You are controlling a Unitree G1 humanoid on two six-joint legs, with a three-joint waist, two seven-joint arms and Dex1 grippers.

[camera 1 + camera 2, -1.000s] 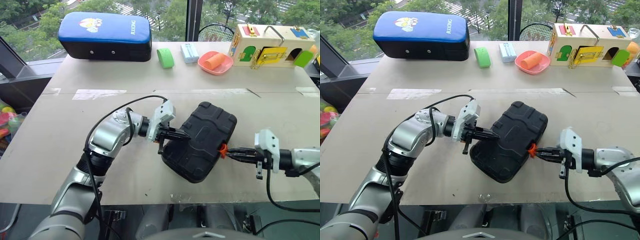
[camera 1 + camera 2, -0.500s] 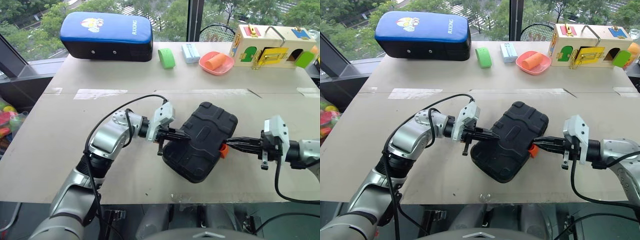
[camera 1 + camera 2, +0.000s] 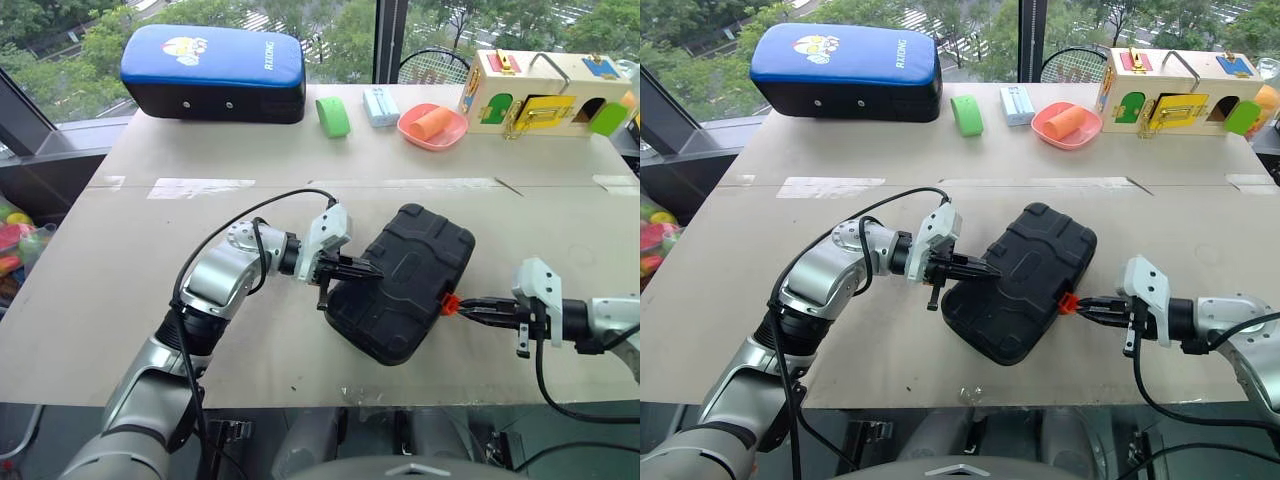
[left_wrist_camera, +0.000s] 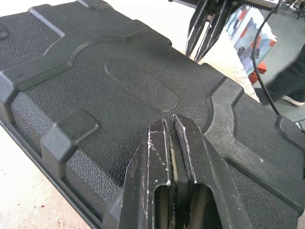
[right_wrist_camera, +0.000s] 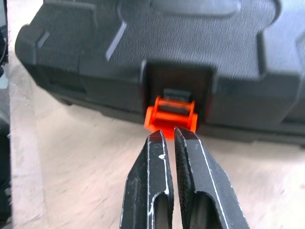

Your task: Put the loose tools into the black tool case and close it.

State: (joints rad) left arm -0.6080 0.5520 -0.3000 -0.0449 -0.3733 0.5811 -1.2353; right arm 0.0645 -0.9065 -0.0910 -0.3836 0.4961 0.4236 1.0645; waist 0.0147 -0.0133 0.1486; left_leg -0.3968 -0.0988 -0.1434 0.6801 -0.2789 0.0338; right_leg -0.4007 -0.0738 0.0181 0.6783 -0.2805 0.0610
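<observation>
The right gripper (image 3: 1081,305) sits nearest the worktop's (image 3: 120,290) front edge, its fingers pressed together on nothing, tips just short of the orange latch (image 5: 170,116) on the case's near long side. In the right wrist view the latch hangs out from its recess rather than lying flush, so the case is judged lid-down but not yet locked.

The black tool case (image 3: 400,282) lies closed and skewed near the middle of the worktop, ribbed shell upward. No loose tools are visible outside it.

The left gripper (image 3: 368,269), likewise closed and empty, rests its tips on the lid near its middle, apparently bracing it.

Risks from this position:
- A push on the latch that lands off-centre may slip past the small orange tab and leave it unlocked.
- Pushing along the worktop may slide or turn the case, since the left gripper only presses from above; the brace may skid on the textured shell.
- If a tool inside sits proud of its recess, the lid may spring back and the latch will not catch.
</observation>
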